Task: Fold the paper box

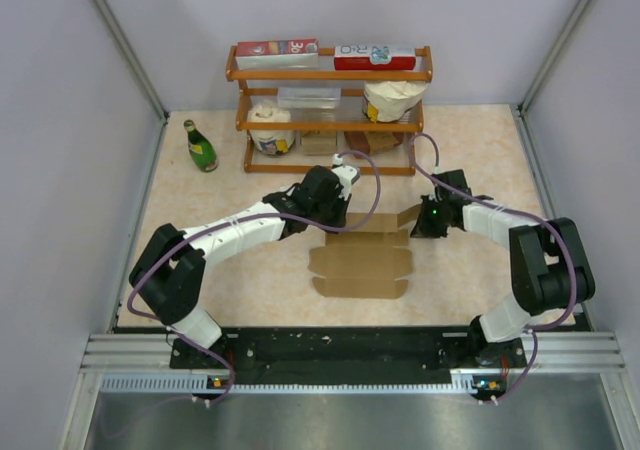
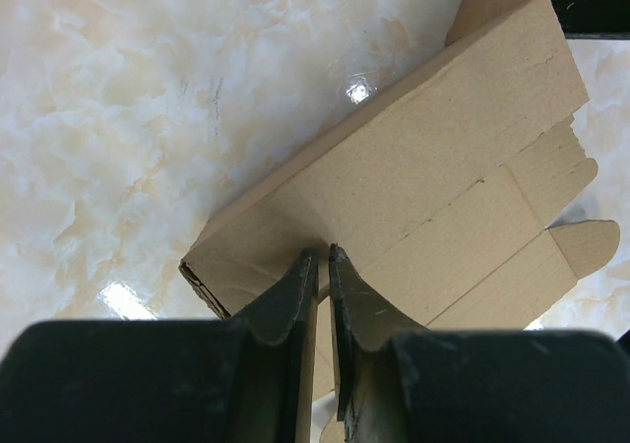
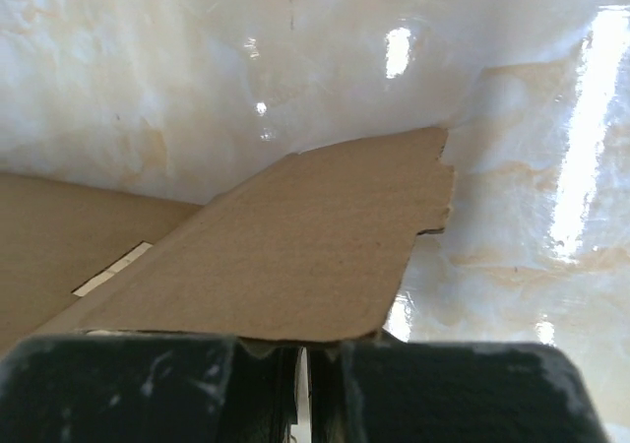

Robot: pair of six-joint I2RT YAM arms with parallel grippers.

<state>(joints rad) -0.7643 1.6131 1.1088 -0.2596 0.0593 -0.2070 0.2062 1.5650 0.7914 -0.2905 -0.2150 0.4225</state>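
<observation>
Brown paper box (image 1: pixel 360 265), shelf (image 1: pixel 330 74) behind, bottle (image 1: pixel 201 147)

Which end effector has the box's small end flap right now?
The right end effector: it pinches the small raised flap at the right end of the paper box. The left end effector instead clamps the long far edge.
</observation>
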